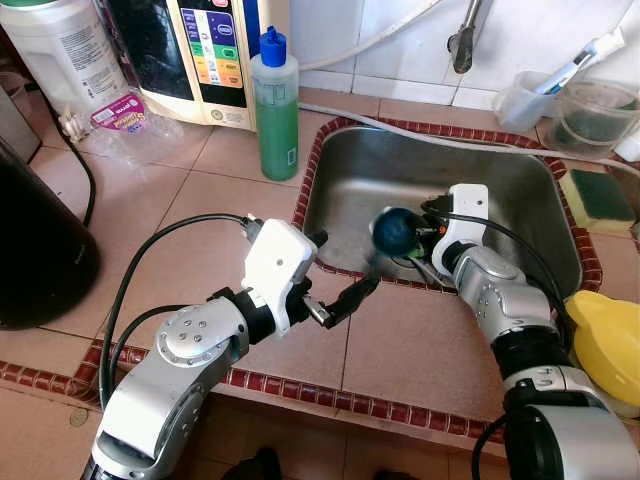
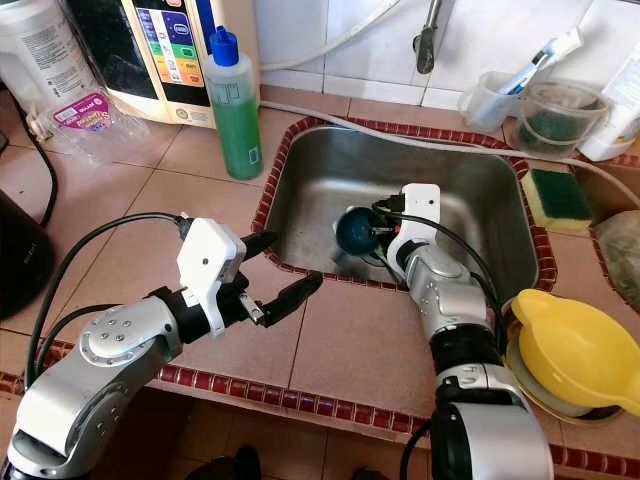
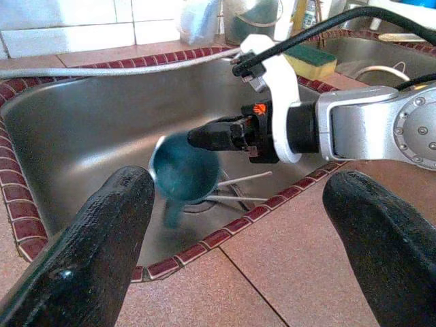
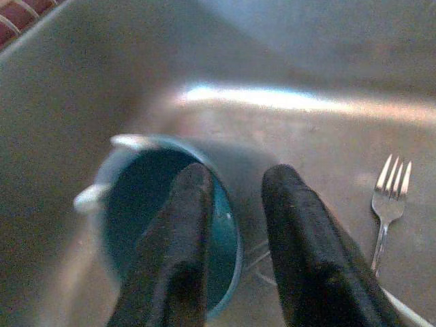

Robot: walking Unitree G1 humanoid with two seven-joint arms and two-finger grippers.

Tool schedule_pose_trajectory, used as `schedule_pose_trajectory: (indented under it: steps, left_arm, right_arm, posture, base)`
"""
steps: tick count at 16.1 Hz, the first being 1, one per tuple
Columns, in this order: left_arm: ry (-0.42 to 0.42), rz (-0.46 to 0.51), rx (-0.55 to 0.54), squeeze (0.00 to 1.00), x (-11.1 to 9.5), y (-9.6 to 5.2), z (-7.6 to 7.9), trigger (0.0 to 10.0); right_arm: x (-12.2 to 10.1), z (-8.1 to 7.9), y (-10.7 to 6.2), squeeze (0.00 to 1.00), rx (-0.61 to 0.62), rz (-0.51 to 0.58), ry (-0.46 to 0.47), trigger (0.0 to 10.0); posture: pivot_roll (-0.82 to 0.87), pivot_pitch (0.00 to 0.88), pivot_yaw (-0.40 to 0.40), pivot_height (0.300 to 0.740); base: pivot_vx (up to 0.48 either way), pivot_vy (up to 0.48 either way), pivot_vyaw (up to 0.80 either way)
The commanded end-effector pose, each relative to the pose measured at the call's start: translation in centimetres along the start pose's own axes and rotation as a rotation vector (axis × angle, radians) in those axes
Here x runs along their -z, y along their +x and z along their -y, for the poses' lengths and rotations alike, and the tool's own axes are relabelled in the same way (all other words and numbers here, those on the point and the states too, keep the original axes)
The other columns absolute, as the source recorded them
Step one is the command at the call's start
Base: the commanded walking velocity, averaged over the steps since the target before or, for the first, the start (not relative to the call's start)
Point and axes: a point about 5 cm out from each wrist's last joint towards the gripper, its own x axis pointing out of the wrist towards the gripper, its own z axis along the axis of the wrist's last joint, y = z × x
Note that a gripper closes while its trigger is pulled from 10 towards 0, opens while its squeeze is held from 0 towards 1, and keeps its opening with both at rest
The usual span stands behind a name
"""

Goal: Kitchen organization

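A green soap bottle (image 1: 275, 105) with a blue cap stands upper centre, left of the sink. A black appliance (image 1: 40, 245) fills the left edge. A yellow-green sponge (image 1: 597, 199) lies at right, a yellow funnel (image 1: 607, 345) lower right.

The right claw (image 4: 235, 231) pinches the teal cup's (image 4: 136, 225) rim, a fork (image 4: 388, 204) lying nearby in the sink (image 4: 306, 54).

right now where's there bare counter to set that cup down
The tiled counter in front of the sink, between the two arms, is bare. So is the patch between the green bottle and the left gripper. The back right corner is crowded with tubs and a sponge. The right gripper holds the blue cup.
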Motion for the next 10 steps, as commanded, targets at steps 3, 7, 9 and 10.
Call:
schedule_pose_trajectory:
  steps: [3, 7, 9, 10]
  left_arm:
    - [0.013, 0.012, 0.006, 0.0, -0.5, 0.0, 0.1, 10.0]
    - [0.025, 0.019, -0.009, 0.0, -0.6, 0.1, -0.4, 10.0]
    - [0.036, 0.028, -0.028, 0.0, -0.6, 0.2, -0.8, 10.0]
    - [0.033, 0.037, -0.064, 0.0, -0.6, 0.4, -1.3, 10.0]
  right_arm:
    - [-0.8, 0.0, 0.1, 1.0, -0.009, 0.027, 0.008, 10.0]
    - [-1.2, -0.3, 0.4, 1.0, -0.013, 0.043, 0.008, 10.0]
    - [-1.7, -0.4, 0.5, 1.0, -0.016, 0.079, -0.003, 10.0]
    - [-2.2, -0.6, 0.4, 1.0, -0.02, 0.113, -0.013, 10.0]
  posture:
    - [-0.04, 0.227, 0.0, 0.74]
    - [-0.03, 0.202, -0.002, 0.74]
    - [-0.03, 0.184, -0.004, 0.74]
    - [-0.03, 0.177, -0.004, 0.74]
  base:
    - [0.0, 0.0, 0.0]
    - [0.0, 0.0, 0.0]
    - [0.0, 0.0, 0.0]
    - [0.0, 0.0, 0.0]
